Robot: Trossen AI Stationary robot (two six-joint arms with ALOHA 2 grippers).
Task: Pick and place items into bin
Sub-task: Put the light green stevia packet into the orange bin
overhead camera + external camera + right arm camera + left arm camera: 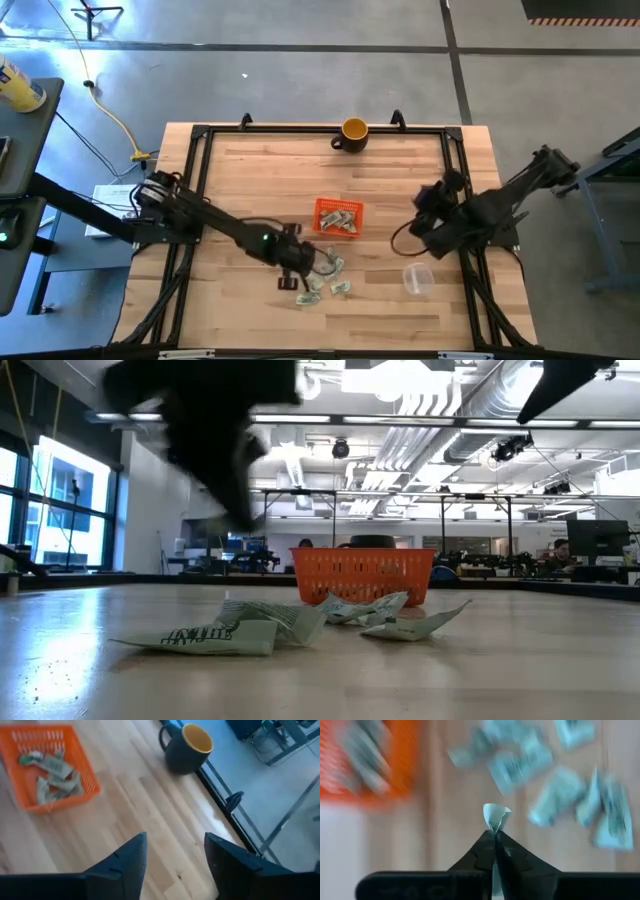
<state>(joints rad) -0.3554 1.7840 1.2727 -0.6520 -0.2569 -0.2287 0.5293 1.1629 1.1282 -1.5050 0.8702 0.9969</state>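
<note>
A pale green wrapped piece is pinched in the left gripper's closed jaws, near the orange bin (several pieces inside). The right gripper is closing, empty.

Orange bin mid-table, some items inside — more items loose nearby.

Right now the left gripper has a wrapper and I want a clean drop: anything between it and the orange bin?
Nothing visible does. The left gripper pinches one wrapper; only bare wood separates it from the bin.
</note>
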